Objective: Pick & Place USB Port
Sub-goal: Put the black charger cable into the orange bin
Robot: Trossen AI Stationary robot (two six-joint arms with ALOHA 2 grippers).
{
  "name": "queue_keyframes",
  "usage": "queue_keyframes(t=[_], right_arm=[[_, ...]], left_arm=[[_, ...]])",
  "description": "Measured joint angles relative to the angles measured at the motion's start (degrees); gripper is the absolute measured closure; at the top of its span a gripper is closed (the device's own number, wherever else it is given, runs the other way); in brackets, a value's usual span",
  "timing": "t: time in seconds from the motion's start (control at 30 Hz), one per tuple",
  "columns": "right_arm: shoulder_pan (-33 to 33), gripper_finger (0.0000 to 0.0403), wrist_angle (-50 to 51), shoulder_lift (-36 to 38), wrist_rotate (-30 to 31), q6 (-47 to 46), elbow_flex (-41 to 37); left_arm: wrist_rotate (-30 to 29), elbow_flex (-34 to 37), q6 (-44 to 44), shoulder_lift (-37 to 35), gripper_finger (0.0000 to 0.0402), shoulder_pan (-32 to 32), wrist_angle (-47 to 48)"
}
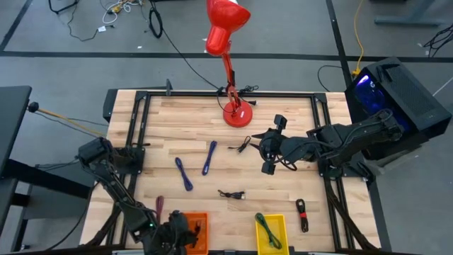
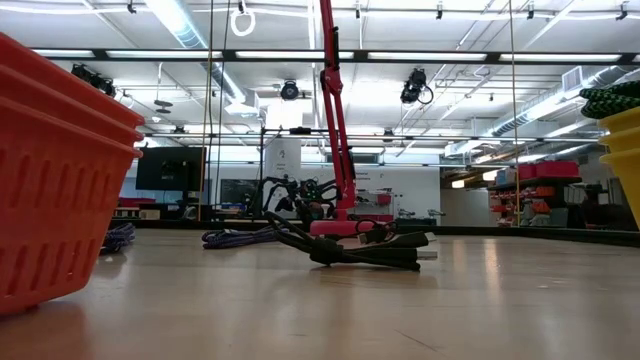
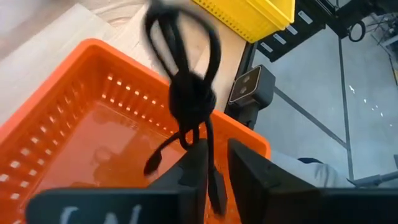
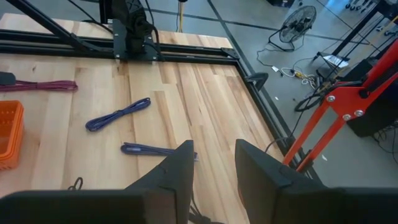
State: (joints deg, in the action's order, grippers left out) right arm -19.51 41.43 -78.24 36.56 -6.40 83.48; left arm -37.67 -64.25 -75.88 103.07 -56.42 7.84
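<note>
A black bundled USB cable (image 3: 186, 87) shows in the left wrist view just over the orange basket (image 3: 93, 124). Its loose ends run back between the fingers of my left gripper (image 3: 217, 150), which stand apart, wider than the cable. In the high view that gripper (image 1: 185, 230) is over the orange basket (image 1: 197, 225) at the table's near edge. My right gripper (image 1: 269, 154) hangs above the table's right half. It is open (image 4: 214, 165), with nothing between its fingers. My left gripper has the black cable's thin ends and one plug (image 3: 215, 186) lying in the gap between its two fingers. The cable is blurred, and I cannot tell whether a finger touches it. The bundle is clear of the basket's floor.
A yellow basket (image 1: 272, 232) with a green cable (image 1: 267, 225) stands right of the orange one. Loose cables lie on the wood: two blue ones (image 1: 184, 173), two black ones, a dark red one, a red and black one (image 1: 302, 214). A red lamp (image 1: 236, 113) stands at the far edge.
</note>
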Motion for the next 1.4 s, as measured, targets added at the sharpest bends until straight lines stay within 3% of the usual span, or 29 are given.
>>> queue_keyframes(t=[0.23,0.5,0.97,1.13,1.4], right_arm=[[0.0,0.0285,-0.2,0.0,-0.3,-0.3,-0.3],[0.0,0.0285,0.4,0.0,-1.5,-0.6,-4.3],[0.0,0.0285,-4.2,0.0,-0.1,-1.9,-9.1],[0.0,0.0285,-10.0,0.0,-9.2,-3.9,-14.9],[-0.2,0.0285,-26.1,-1.1,-20.0,-7.6,-26.1]], left_arm=[[0.1,0.0,0.4,-0.1,0.0288,2.3,3.1],[5.8,0.0,-3.4,-0.1,0.0272,1.5,3.3],[-2.9,0.0,-6.9,-4.6,0.0291,-1.3,9.7],[-5.8,0.0,-4.4,-6.9,0.0291,0.6,15.5],[-4.4,0.0,6.4,-10.9,0.0291,5.1,23.7]])
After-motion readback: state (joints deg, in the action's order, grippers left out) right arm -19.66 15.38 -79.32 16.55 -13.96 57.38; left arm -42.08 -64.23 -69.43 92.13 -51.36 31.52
